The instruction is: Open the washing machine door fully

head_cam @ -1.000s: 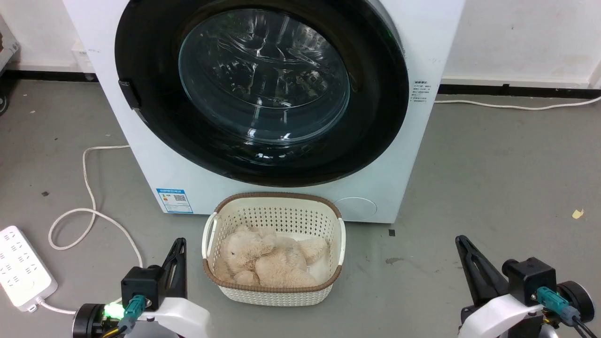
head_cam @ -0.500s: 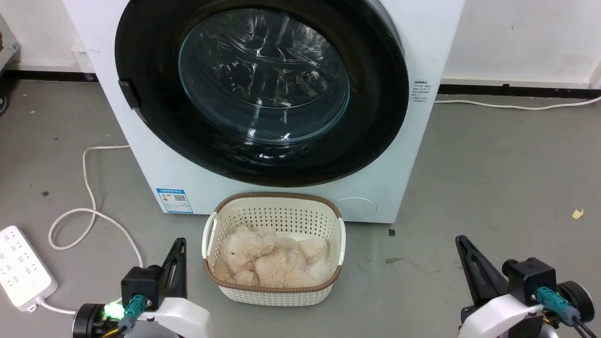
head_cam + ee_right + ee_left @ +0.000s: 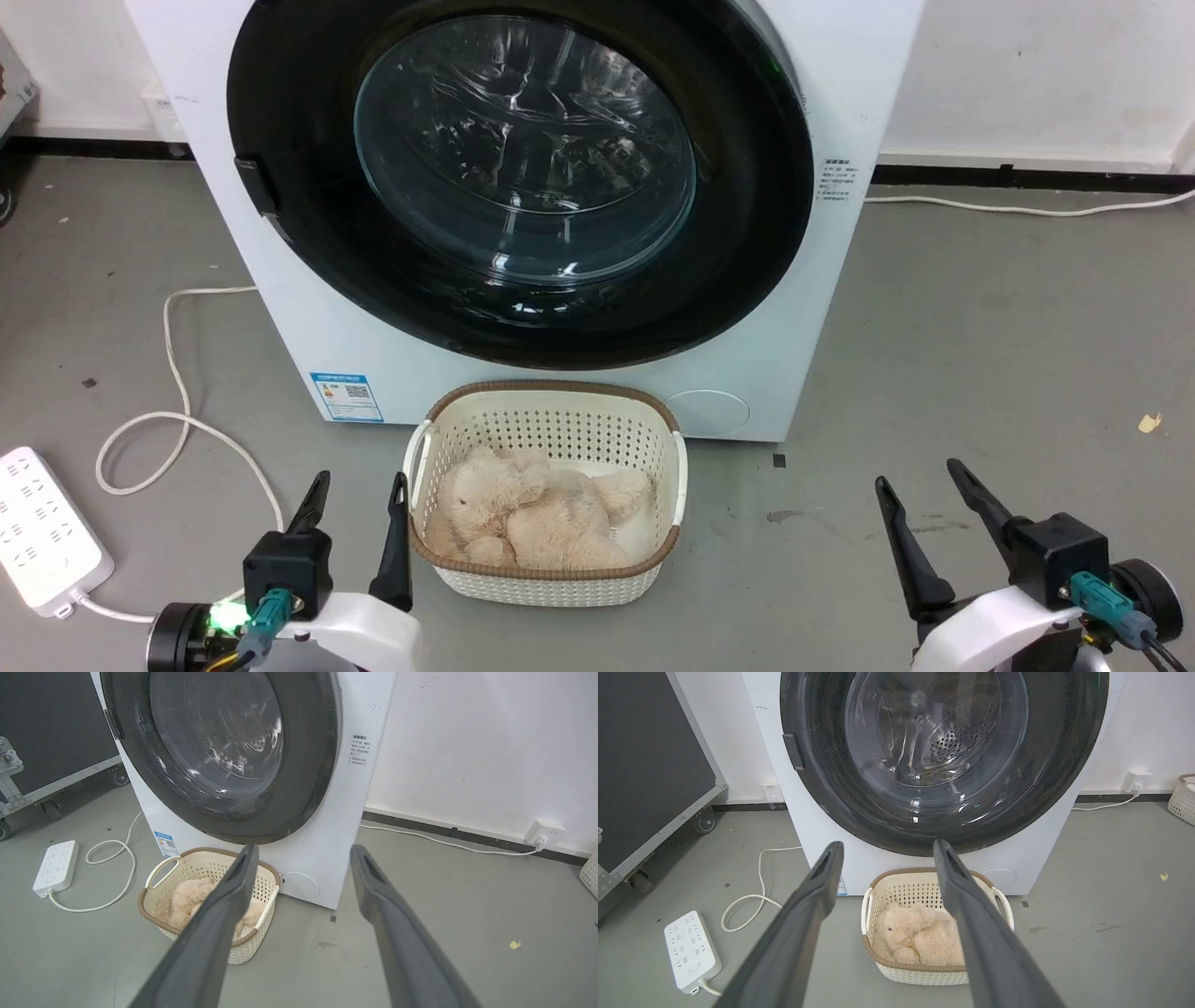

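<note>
— Biggest thing first?
— The washing machine (image 3: 308,327): white, boxy, dead ahead. Carries the washing machine door (image 3: 523,177) on its front. Round, glossy black, with a glass bowl in the middle, nearly as wide as the machine itself. Looks shut, flush against the machine's front.

— On the floor by the machine?
— A cream basket (image 3: 546,397) at the foot of the machine, below the door, touching it or just short; cannot tell which. Holds a plush toy (image 3: 532,518). Left of the machine, a white power strip (image 3: 42,532) with a looped cable.

— The grippers?
— Left gripper (image 3: 362,478): low, out in front of the machine, toward its left corner. Spread fully at the fingers, gripping nothing. Right gripper (image 3: 917,472): out beyond the machine's right corner, well apart from it. Spread about as far, equally empty.

— Which step, then?
— The very start, by the look of things. Yet to reach the door.

— Next move?
— Probably calls for a lift and a reach to the small dark tab (image 3: 257,187) on the door's left rim, seemingly the handle, though hard to confirm. Then hook or pinch it and pull outward in an arc, away from the machine's front. Worth minding the basket, so near the door's sweep.
</note>
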